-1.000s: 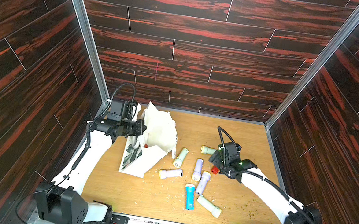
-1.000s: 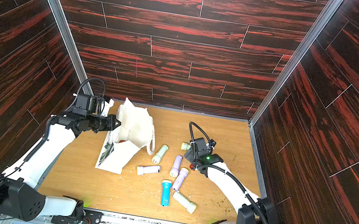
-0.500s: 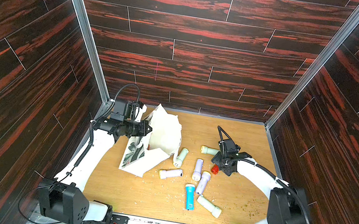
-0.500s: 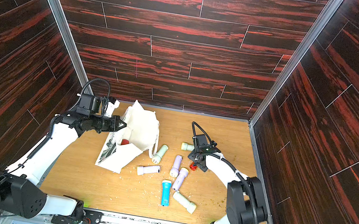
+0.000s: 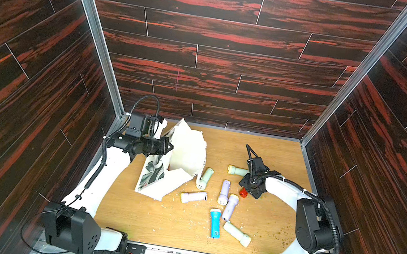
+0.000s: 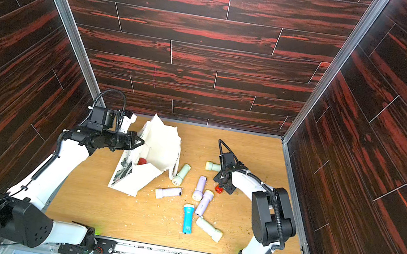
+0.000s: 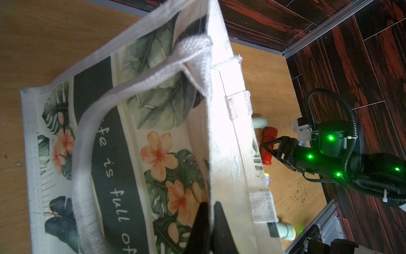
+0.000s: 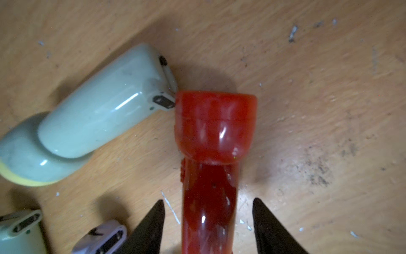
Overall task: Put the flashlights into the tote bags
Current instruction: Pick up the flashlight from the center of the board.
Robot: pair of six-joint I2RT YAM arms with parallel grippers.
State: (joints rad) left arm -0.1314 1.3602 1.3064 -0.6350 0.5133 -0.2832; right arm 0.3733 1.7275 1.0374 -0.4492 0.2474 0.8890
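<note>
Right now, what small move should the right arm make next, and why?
Probably close the right fingers on the red flashlight: they straddle its body with gaps on both sides, and it lies on the table. The left fingers pinch the tote bag rim, holding it open.

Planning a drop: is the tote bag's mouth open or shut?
Open: the left gripper holds up the rim of the tote bag; a red flashlight shows inside.

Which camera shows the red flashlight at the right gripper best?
Right wrist: the red flashlight shows large, inside the right gripper. Both top views show only its end; left wrist shows it small, past the bag.
</note>
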